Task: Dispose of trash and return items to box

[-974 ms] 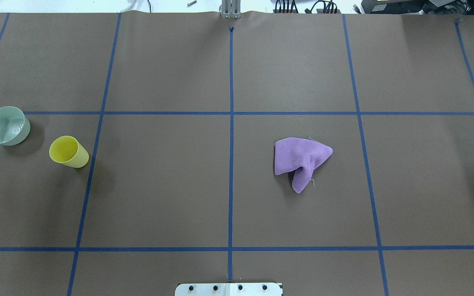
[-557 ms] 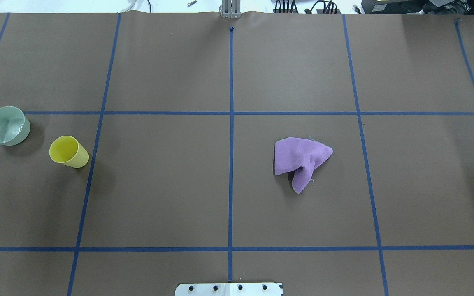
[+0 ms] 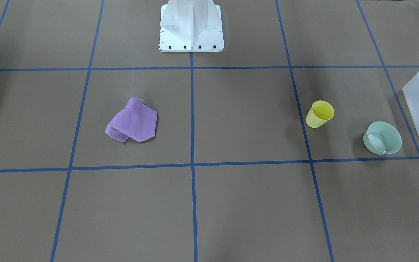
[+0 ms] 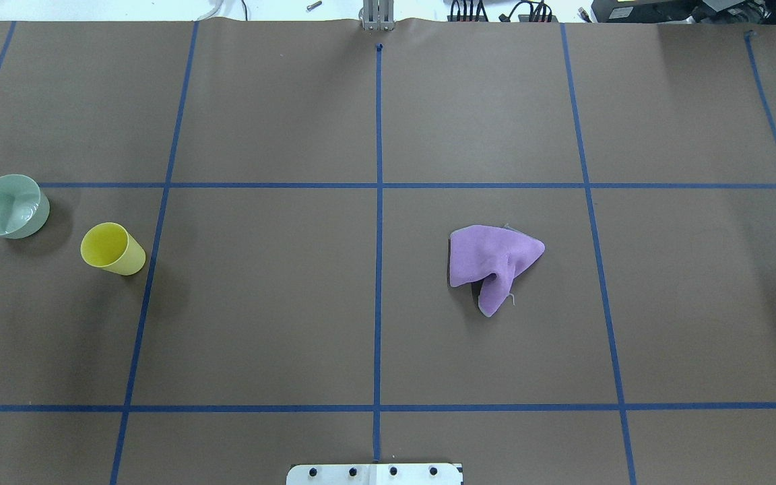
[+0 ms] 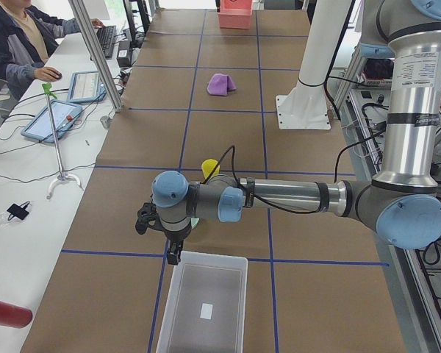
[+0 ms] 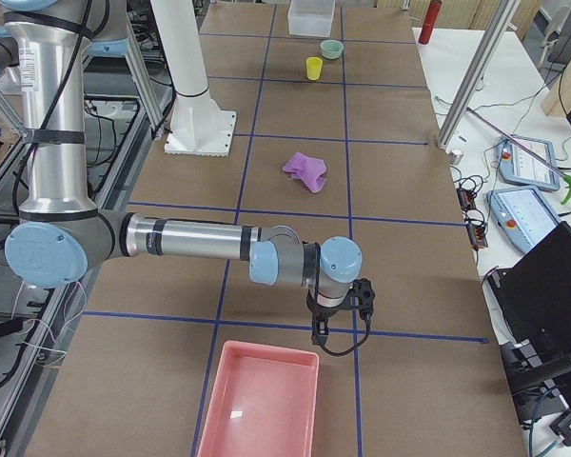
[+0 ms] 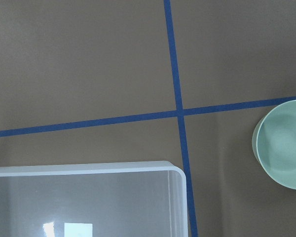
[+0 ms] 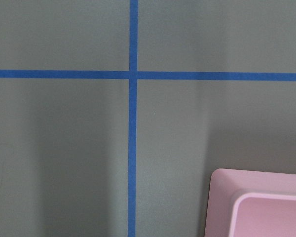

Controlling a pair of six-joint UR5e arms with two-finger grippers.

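The yellow cup (image 4: pixel 112 248) stands upright on the left part of the table, but on the right in the front-facing view (image 3: pixel 319 114). The mint-green bowl (image 4: pixel 9 205) sits further left; the left wrist view shows it (image 7: pixel 283 144) beside a corner of the translucent box (image 7: pixel 84 202). The box (image 5: pixel 203 305) stands empty at the table's left end. My left gripper (image 5: pixel 173 254) hangs just over the box's far rim; I cannot tell if it is open or shut. My right gripper (image 6: pixel 316 335) hovers near the pink tray (image 6: pixel 259 405); I cannot tell its state.
A crumpled purple cloth (image 4: pixel 492 263) lies right of the table's centre line. The white robot base (image 3: pixel 191 25) stands at the table's near-robot edge. The pink tray's corner shows in the right wrist view (image 8: pixel 259 205). An operator (image 5: pixel 15 37) sits at a side desk.
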